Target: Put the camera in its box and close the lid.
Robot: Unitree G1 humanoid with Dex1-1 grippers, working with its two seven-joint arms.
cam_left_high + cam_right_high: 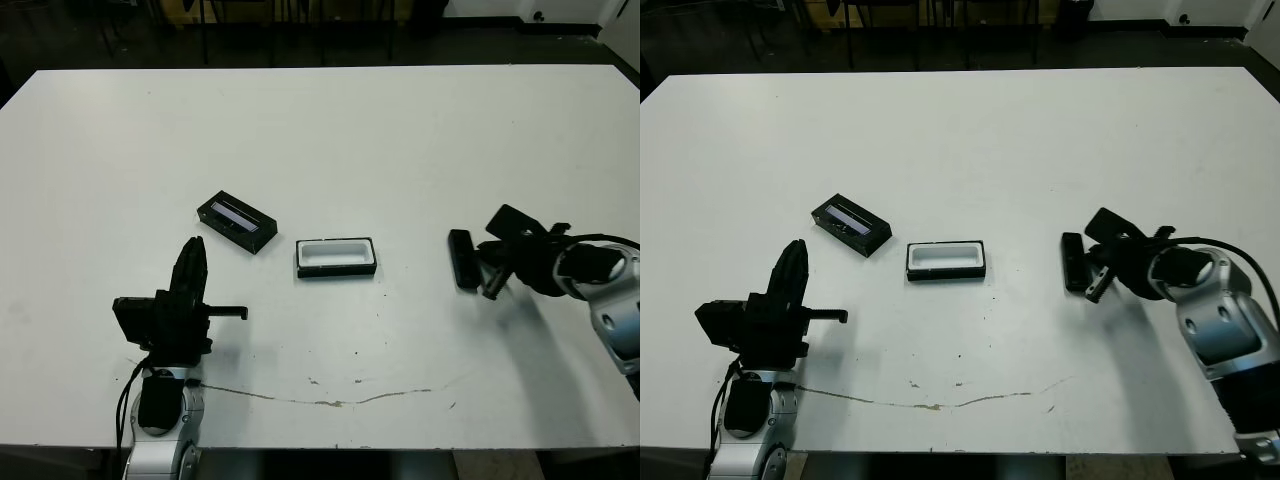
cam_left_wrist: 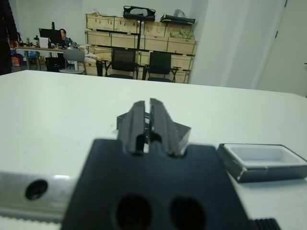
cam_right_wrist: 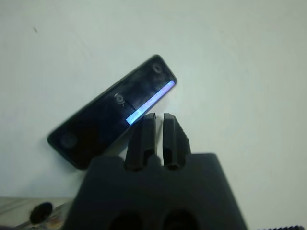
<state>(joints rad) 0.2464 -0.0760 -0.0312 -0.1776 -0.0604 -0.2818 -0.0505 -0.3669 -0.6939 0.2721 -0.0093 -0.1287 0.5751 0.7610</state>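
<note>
White desk (image 1: pixel 330 140), three loose items plus both arms.

Box (image 1: pixel 336 256): near desk centre, open side up, white lining visible, nothing inside. Long axis runs left-right.

Lid (image 1: pixel 236 221): just left of the box and slightly farther from the robot, apart from it, turned at an angle. Hollow side faces up; pale lavender-grey inner surface shows.

Camera (image 1: pixel 461 259): on the desk well to the right of the box, lying roughly front-to-back. In the right wrist view the camera (image 3: pixel 112 111) lies flat with a bluish-white strip along one edge of its face.

Right claw (image 3: pixel 159 120): fingers pressed close together with only a thin slit between them, closed and holding nothing. The tips sit right at the camera's edge; the wrist view is blurred, so contact with it cannot be confirmed. From the head views the right claw (image 1: pixel 1092 278) is just beside the camera on its right side.

Left claw (image 2: pixel 147 106): also closed, fingers together, empty. It is held over the near-left part of the desk, pointing away from the robot toward the lid, well short of it. Left wrist view shows lid behind the fingertips and the box to one side.

A thin brownish crack or line (image 1: pixel 330 400) runs across the desk's near edge.
</note>
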